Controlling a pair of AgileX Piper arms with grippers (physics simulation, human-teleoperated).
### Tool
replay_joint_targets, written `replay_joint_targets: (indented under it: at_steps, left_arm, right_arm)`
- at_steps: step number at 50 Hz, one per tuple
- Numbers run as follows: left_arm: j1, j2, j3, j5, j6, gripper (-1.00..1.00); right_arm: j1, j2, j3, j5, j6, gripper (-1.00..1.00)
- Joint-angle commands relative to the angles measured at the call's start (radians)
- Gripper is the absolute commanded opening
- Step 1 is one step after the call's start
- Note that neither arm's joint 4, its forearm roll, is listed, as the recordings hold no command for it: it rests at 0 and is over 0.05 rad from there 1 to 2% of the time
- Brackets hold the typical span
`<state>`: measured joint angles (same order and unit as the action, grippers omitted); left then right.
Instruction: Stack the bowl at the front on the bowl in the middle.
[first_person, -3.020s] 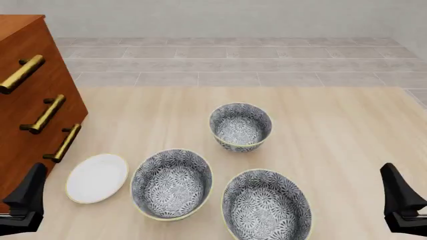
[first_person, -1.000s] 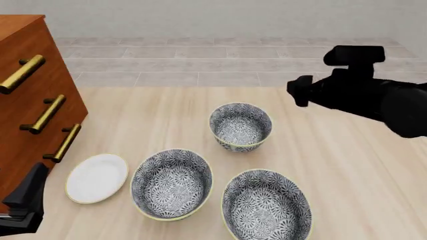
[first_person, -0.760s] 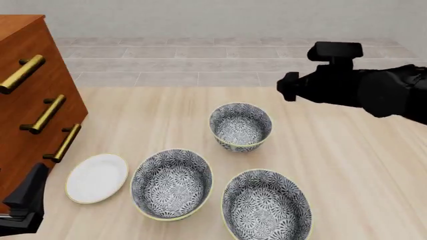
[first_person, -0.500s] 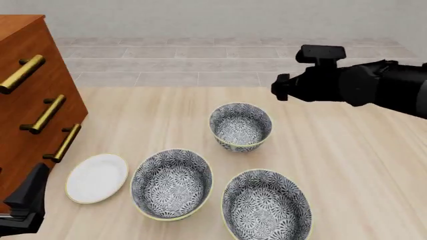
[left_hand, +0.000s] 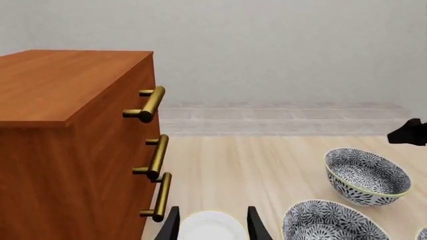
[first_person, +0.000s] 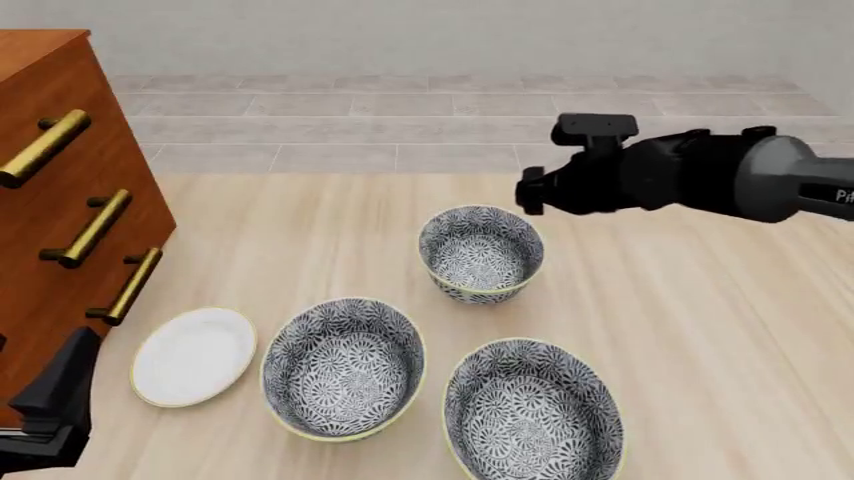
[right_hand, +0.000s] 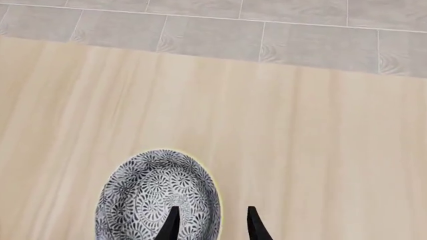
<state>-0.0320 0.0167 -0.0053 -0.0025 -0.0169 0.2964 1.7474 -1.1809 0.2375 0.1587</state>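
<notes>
Far left of front view: wooden drawer cabinet (first_person: 67, 200), brass handles. Below it, left tool (left_hand: 212, 229) low at lower-left corner, fingers spread, gripping nothing. Flat white plate (first_person: 195, 355) just right of that, not a task item.

Lower centre: the bowl in the middle (first_person: 343, 367), upright on the desk (first_person: 694, 330), unoccupied. Further up, centre: the bowl (first_person: 481, 252) at the front, farthest from camera, to be stacked. Lower right of centre, cut by bottom edge: third bowl, not needed, upright, just beside the middle bowl, rims close, contact hard to tell.

Upper right: right tool (right_hand: 212, 224) up above the far bowl, fingers released, nothing held, well away from the third bowl.

Handling, judged: rigid, glazed-looking, likely slick and chippable, moderately heavy. Best hold: pinch on the cream rim, one finger inside and one outside the wall. Lift level, lower gently for nesting.

Views: all three bowls and both arms only in front view. Right wrist: far bowl alone, partly between the fingertips, third bowl absent. Left wrist: cabinet, plate, far bowl, part of middle bowl.
</notes>
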Motion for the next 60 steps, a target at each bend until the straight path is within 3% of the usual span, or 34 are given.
replay_joint_targets:
  at_steps: [1, 26, 60]
  left_arm:
    - [-0.001, -0.005, 0.001, 0.006, -0.002, 1.0]
    - [-0.006, 0.009, 0.002, -0.006, -0.004, 1.0]
    - [-0.006, -0.01, -0.001, 0.014, -0.009, 1.0]
  right_arm:
    - [-0.001, 0.072, -0.036, -0.006, 0.0, 1.0]
    - [0.006, 0.186, -0.012, -0.078, -0.061, 1.0]
    - [0.041, 0.249, 0.036, -0.147, -0.092, 1.0]
